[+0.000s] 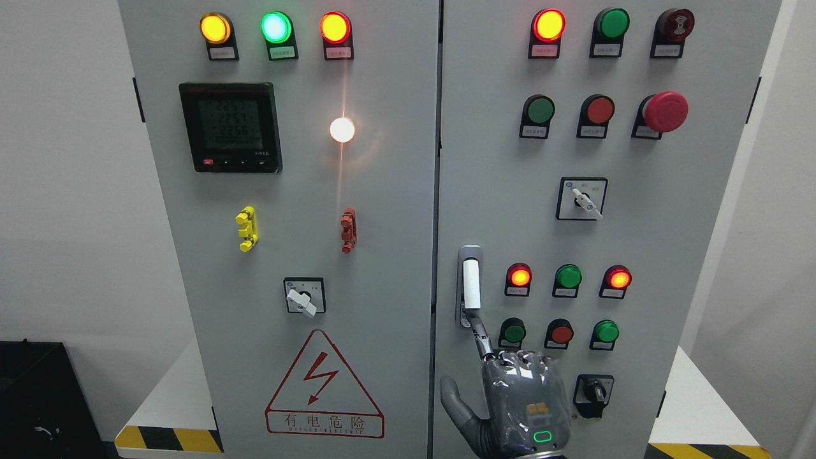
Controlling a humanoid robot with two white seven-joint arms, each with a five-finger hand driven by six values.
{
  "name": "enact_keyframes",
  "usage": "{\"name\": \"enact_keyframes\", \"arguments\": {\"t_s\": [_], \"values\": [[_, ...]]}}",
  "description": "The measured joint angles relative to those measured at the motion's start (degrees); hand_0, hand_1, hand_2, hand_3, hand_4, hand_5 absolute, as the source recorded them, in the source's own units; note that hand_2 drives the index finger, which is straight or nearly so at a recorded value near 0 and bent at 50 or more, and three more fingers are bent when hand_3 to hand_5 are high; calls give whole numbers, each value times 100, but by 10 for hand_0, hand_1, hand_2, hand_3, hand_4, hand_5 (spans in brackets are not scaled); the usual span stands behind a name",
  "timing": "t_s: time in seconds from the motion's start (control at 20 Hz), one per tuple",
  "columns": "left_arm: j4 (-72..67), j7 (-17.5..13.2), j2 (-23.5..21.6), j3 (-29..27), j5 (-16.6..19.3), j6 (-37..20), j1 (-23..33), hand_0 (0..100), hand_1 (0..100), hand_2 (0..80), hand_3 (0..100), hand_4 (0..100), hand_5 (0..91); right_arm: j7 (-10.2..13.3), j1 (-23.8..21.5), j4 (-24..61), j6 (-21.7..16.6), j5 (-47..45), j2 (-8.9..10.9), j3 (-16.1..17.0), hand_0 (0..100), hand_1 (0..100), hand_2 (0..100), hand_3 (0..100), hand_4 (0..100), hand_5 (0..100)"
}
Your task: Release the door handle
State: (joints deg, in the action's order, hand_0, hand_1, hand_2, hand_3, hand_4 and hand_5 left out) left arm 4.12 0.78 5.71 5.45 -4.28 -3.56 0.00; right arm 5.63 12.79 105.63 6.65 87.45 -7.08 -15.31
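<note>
While the right hand (519, 401) reached up from just below the door handle (470, 285), its index finger (479, 331) stretched out so the tip touched the handle's lower end, the other fingers curled and the thumb splayed; it gripped nothing. Pulling away carelessly, that finger could probably snag the handle or brush the green button (513, 331) just right of it. Left of the handle, the grey cabinet door (382, 287) carried a warning triangle (324, 386); white walls stood behind.
</note>
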Motion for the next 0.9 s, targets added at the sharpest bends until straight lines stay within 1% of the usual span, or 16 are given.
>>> {"name": "enact_keyframes", "arguments": {"t_s": [0.05,0.1,0.2,0.25,0.4,0.45,0.55,0.75,0.9], "values": [[0,0,0,0,0,0,0,120,556,0,0,0,0,2,-34,38,-1,-3,3,2,514,311,517,963,931,941],[0,0,0,0,-1,0,0,120,556,0,0,0,0,2,-67,74,-3,-5,4,4,521,311,520,958,925,935],[1,0,0,0,0,0,0,120,556,0,0,0,0,-22,-122,141,-40,-11,7,8,563,299,582,932,897,893],[0,0,0,0,0,0,0,120,556,0,0,0,0,-28,-142,169,-60,-17,8,10,565,297,589,928,891,884],[1,0,0,0,0,0,0,120,556,0,0,0,0,-44,-192,273,-98,-34,12,20,545,287,661,924,880,860],[1,0,0,0,0,0,0,120,556,0,0,0,0,-46,-205,307,-118,-41,13,21,527,282,693,931,880,861],[1,0,0,0,0,0,0,120,556,0,0,0,0,-48,-229,369,-184,-49,15,29,487,263,724,959,879,862],[1,0,0,0,-1,0,0,120,556,0,0,0,0,-53,-376,491,-279,-60,16,38,460,233,755,991,885,885],[1,0,0,0,-1,0,0,120,556,0,0,0,0,-67,-511,577,-299,-65,14,43,462,202,786,1000,908,903]]}}
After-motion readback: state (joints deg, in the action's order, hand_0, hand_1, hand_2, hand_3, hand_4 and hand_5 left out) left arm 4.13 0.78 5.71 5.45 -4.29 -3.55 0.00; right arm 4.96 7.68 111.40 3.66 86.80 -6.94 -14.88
